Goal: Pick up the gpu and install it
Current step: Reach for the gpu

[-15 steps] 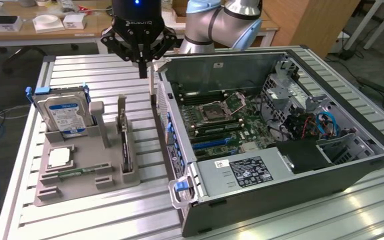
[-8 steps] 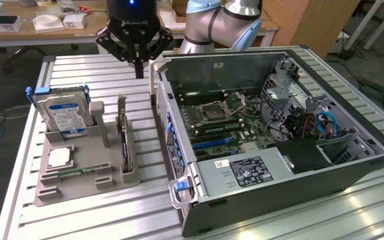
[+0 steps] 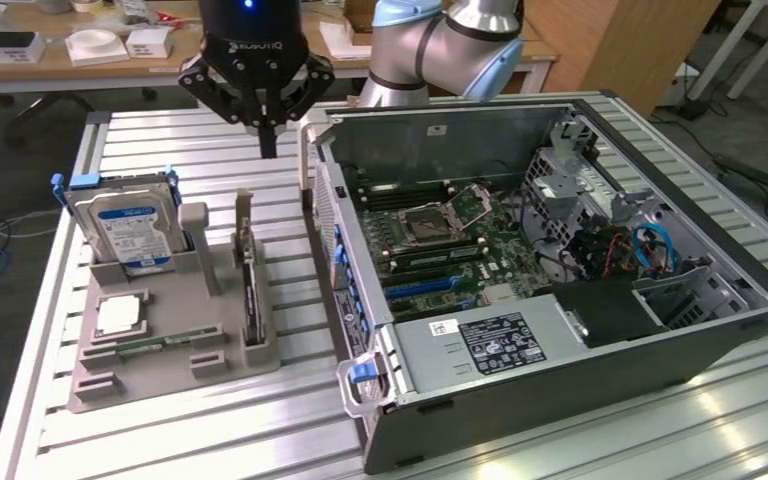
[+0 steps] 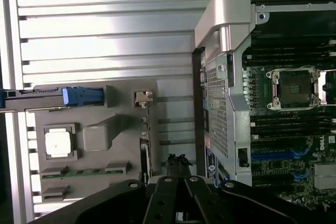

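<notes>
Gpu (image 3: 248,285) stands edge-on in its slot at the side of the grey parts holder (image 3: 157,378) nearest the computer case (image 3: 624,362), a thin black card with nothing touching it. From my seat the job has barely started: the card is not yet lifted and nothing has gone into the case.

I have the gripper (image 3: 268,148) hanging over the slatted aluminium table (image 3: 157,135), past the holder's far end and well above the card. Its fingers are pressed together at the tips and they hold nothing.

The holder carries four parts. A silver hard drive (image 3: 124,232) with a blue-and-white label stands upright at the exterior view's left, in a blue-clipped bracket. A square processor (image 3: 117,316) lies flat in its recess nearer the camera, and a narrow green memory stick (image 3: 157,346) lies just beside it. The gpu takes the long slot on the case side.

The case lies on its side with the panel off. Inside I see the motherboard (image 3: 444,250), with its processor socket (image 3: 440,212) open and apparently empty. The blue expansion slots (image 3: 424,287) look unoccupied to me, so the card's seat seems free. A labelled power supply (image 3: 484,340) fills the near corner, and blue cables (image 3: 658,250) loop around the drive cage at the exterior view's right.
</notes>
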Robot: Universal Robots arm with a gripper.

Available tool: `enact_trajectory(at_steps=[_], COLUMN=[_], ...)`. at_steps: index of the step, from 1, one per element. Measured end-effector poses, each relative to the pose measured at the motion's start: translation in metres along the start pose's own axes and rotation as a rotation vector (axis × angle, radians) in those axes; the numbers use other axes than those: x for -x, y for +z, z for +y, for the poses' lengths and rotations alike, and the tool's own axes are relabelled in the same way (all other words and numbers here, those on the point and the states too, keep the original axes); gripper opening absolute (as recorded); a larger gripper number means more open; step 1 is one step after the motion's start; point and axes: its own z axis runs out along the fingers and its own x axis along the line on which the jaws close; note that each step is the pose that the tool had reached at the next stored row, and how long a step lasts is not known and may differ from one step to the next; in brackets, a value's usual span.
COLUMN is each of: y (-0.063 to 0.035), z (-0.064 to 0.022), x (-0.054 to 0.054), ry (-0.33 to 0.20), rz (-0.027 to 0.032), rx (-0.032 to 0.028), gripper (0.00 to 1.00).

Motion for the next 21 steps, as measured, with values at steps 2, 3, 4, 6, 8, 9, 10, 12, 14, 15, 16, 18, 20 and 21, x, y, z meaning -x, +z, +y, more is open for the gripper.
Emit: enact_trajectory(at_steps=[2, 3, 4, 6, 8, 9, 10, 12, 14, 15, 16, 18, 20, 21], y=[0.0000, 0.0000, -0.0001, -0.0001, -0.0002, -0.0002, -0.0002, -0.0003, -0.0003, -0.0003, -0.0003, -0.0004, -0.0005, -0.0005], z=[-0.0002, -0.0003, -0.0004, -0.0006, -0.0008, -0.0009, -0.0009, -0.0011, -0.0013, -0.0014, -0.0015, -0.0017, -0.0018, -0.0019], x=[-0.003, -0.004, -0.005, -0.008, -0.010, -0.012, -0.013, -0.015, -0.018, -0.019, -0.020, -0.022, -0.024, -0.025], ry=[0.000, 0.000, 0.000, 0.000, 0.000, 0.000, 0.000, 0.000, 0.000, 0.000, 0.000, 0.000, 0.000, 0.000], rz=[0.0000, -0.0001, 0.0000, 0.0000, 0.0000, 0.0000, 0.0000, 0.0000, 0.0000, 0.0000, -0.0001, 0.0000, 0.0000, 0.0000], rx=[0.0000, 0.0001, 0.0000, 0.0000, 0.0000, 0.0000, 0.0000, 0.0000, 0.0000, 0.0000, 0.0001, 0.0000, 0.0000, 0.0001], gripper=[0.10, 0.10, 0.10, 0.10, 0.10, 0.10, 0.10, 0.10, 0.10, 0.10, 0.10, 0.10, 0.10, 0.10])
